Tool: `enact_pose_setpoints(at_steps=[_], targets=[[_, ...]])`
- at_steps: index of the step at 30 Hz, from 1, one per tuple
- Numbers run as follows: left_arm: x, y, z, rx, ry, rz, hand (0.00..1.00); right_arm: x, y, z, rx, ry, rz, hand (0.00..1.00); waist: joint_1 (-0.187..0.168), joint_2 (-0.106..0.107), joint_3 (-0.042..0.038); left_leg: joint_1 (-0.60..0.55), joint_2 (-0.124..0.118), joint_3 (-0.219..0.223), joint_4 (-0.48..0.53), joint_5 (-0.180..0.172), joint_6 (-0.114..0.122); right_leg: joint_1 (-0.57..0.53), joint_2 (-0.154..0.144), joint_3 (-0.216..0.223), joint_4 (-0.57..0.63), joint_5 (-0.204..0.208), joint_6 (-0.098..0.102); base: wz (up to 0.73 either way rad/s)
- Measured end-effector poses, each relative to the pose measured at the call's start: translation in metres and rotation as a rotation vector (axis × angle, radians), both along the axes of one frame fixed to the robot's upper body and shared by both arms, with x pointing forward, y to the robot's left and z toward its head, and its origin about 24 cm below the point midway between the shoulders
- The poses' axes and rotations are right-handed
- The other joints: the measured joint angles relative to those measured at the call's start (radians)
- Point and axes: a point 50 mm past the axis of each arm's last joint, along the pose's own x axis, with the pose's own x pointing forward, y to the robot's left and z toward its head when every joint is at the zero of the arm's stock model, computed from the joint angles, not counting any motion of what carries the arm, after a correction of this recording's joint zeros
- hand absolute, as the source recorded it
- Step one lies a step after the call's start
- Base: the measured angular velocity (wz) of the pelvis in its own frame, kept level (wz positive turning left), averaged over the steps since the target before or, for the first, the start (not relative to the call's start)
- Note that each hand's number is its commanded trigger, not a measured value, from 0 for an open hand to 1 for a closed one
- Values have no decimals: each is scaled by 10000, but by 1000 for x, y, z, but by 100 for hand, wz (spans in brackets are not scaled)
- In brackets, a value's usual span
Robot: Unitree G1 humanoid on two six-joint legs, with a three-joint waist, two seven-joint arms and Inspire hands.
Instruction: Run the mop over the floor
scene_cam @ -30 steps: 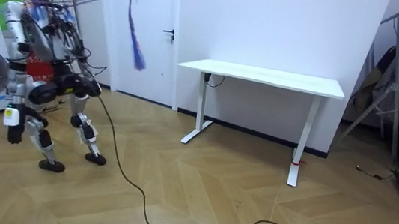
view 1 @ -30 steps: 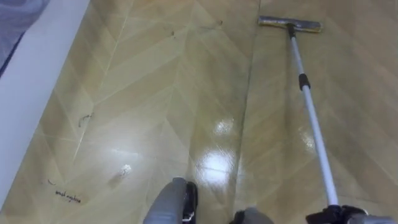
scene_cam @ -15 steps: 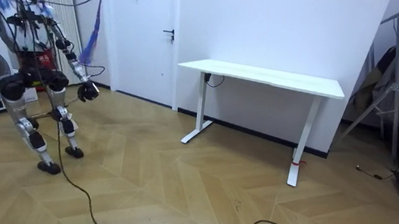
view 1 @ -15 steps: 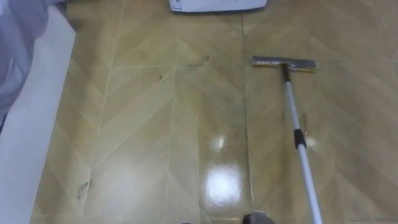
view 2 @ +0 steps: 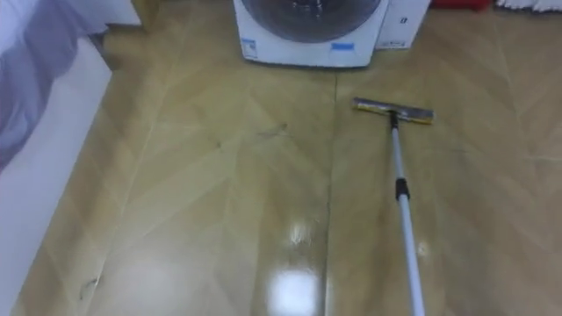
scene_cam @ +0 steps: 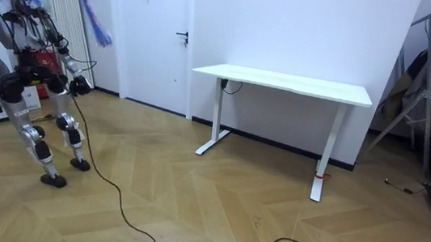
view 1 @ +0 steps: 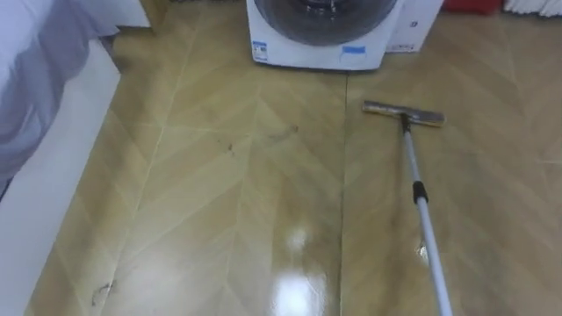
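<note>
One mop (view 1: pixel 420 197) | head near washing machine (view 1: pixel 325 35) | pole toward lower right | hands (scene_cam: pixel 79 85): grip cannot tell

The glossy chevron-patterned wooden floor (view 1: pixel 219 219) carries a white washing machine (view 1: pixel 320 39), which stands at its far edge. Just in front of the machine, towards its right side, the flat mop head (view 1: pixel 403 113) lies on the boards, and its pole (view 1: pixel 421 211) slants back from there. A few small dark specks (view 1: pixel 230 147) lie before the machine's left side.
</note>
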Motion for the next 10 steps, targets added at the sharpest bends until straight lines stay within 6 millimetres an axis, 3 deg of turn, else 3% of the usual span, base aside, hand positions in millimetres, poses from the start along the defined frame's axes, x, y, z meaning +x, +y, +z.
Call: enact_pose_setpoints(at_steps=[5,10], targets=[[-9,0,1,-69,122,394,0,-18,5,-3,485,245,-28,100,11,-136,-33,856,99,-2,-449,1,-2,1064,157,-82,-782,206,20,-3],[-12,-2,0,-334,300,267,0,-27,14,-6,754,485,300,100,-16,-181,23,1490,153,-28,-739,2,-4,1630,244,-70,-935,206,20,-9]])
